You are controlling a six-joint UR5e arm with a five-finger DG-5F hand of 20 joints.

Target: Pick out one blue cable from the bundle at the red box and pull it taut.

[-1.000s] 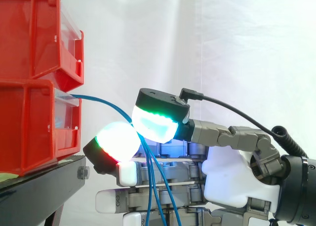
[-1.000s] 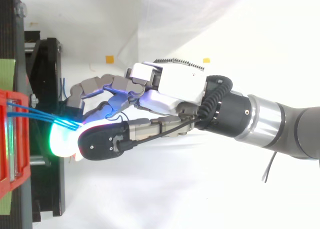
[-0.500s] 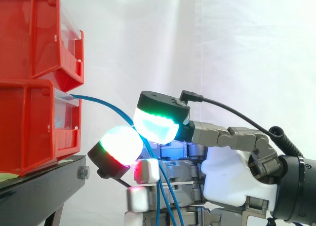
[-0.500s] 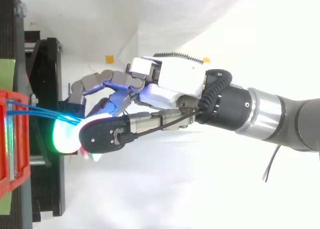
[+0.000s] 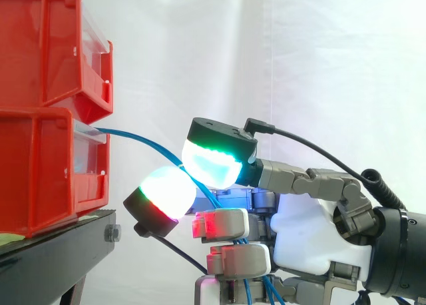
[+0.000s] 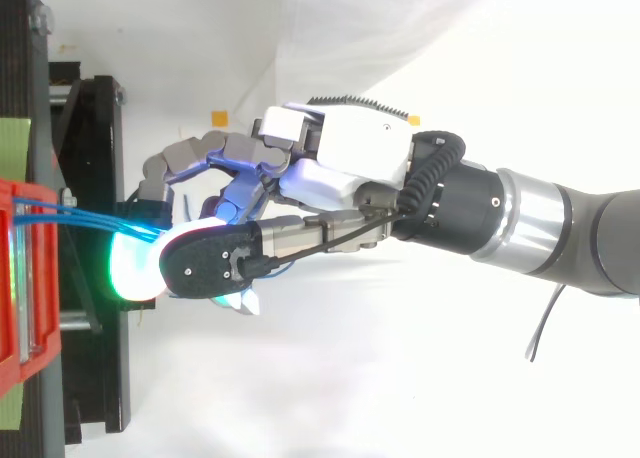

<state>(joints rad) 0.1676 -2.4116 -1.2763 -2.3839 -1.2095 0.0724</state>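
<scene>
Side view first: the thin blue cables (image 5: 133, 135) come out of the front of the lower red plastic bin (image 5: 40, 172), arc away from it and run down between two glowing fingertips (image 5: 212, 164) of the robot hand (image 5: 313, 238), which pinch them a little way off the bin. The big change from a second ago is that the lower fingers, straight back then, have now curled in over the strands hanging below the pinch, one tip glowing red. The whole hand has also shifted a touch sideways along the front of the bin. From the top view, the cables (image 6: 70, 216) leave the bin (image 6: 40, 353) as a few separate lines and bunch together at the green-lit pad. I can't tell whether it's holding one strand or all of them. The hand (image 6: 350, 168) looks more closed up than before, with its fingers tucked under.
</scene>
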